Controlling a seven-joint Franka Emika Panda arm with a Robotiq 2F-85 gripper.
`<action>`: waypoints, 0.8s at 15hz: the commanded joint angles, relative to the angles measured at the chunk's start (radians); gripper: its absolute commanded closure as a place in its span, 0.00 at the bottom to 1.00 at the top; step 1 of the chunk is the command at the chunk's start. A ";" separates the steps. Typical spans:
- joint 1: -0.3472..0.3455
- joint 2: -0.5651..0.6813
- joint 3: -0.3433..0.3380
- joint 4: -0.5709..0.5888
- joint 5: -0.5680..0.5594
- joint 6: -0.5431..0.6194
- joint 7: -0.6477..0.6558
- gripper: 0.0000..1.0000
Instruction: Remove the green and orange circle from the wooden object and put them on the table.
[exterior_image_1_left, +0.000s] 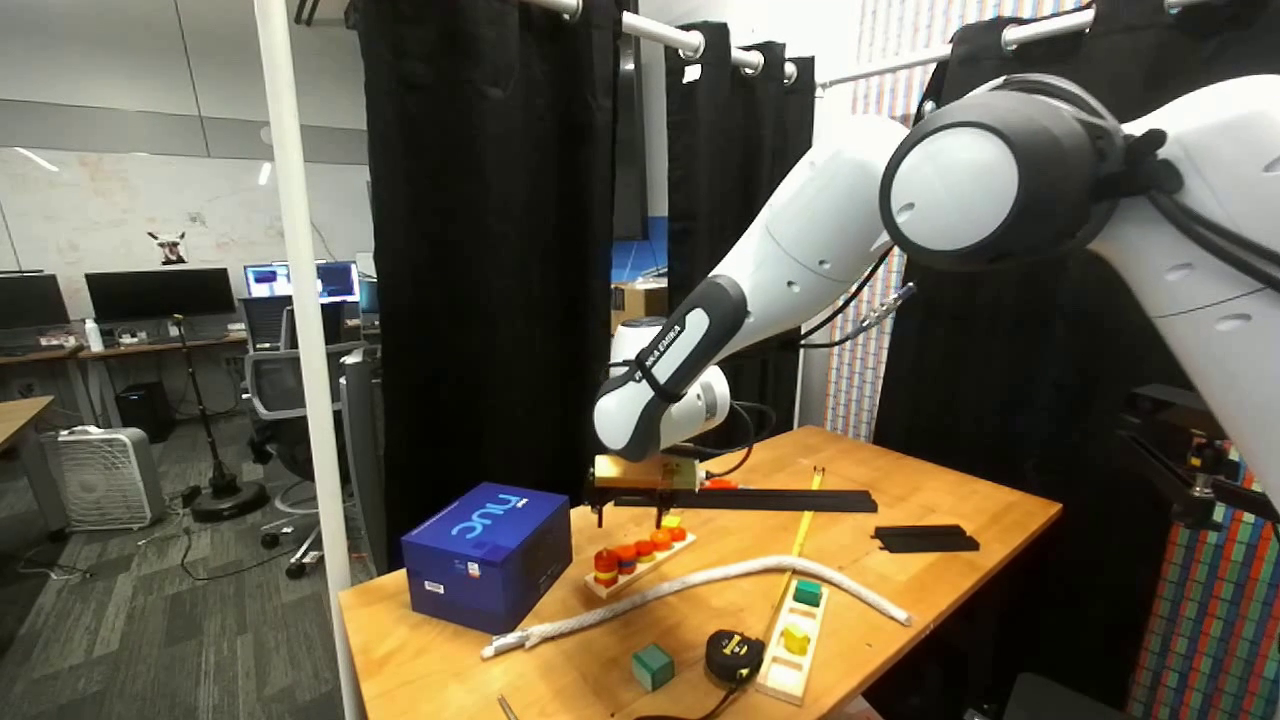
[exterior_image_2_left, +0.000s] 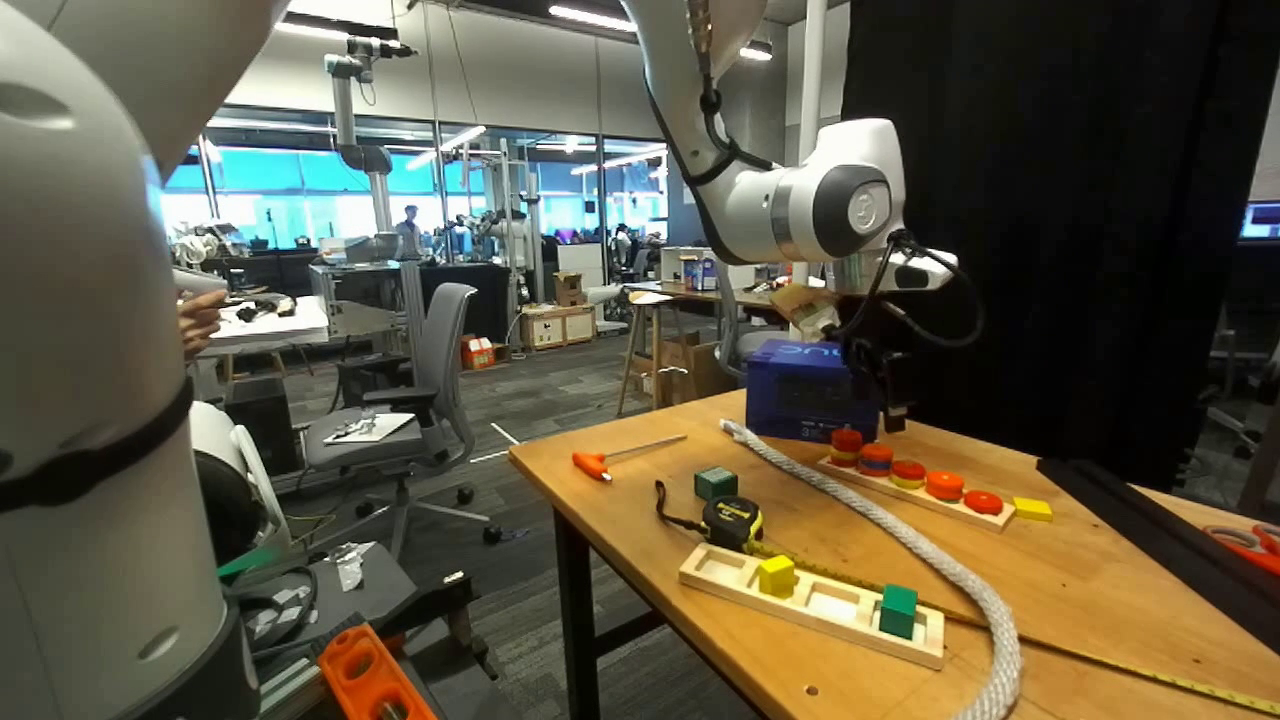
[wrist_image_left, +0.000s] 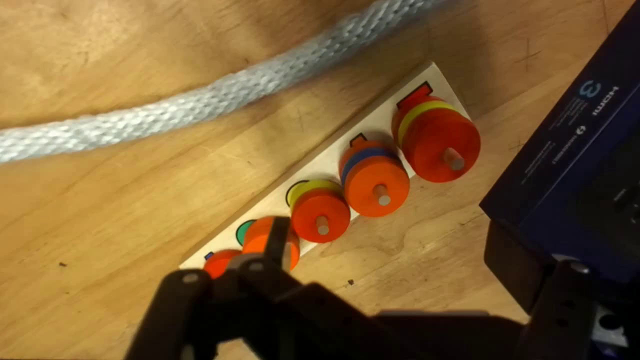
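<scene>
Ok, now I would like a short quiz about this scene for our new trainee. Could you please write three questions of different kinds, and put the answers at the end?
1. Counting: how many things lie in the tray?
2. True or false: the rope runs between the tray and the wooden ring stand.
3. Choose one. The jaws are: a) closed on an object; b) open, holding nothing; c) out of every view.

Key
1. Two: a yellow block and a green block.
2. True.
3. b; in the wrist view they stand wide apart.
</scene>
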 joint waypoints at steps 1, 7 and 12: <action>0.050 0.085 -0.059 0.118 -0.037 -0.095 0.131 0.00; 0.091 0.143 -0.118 0.218 -0.096 -0.192 0.403 0.00; 0.046 0.162 -0.062 0.268 -0.059 -0.273 0.490 0.00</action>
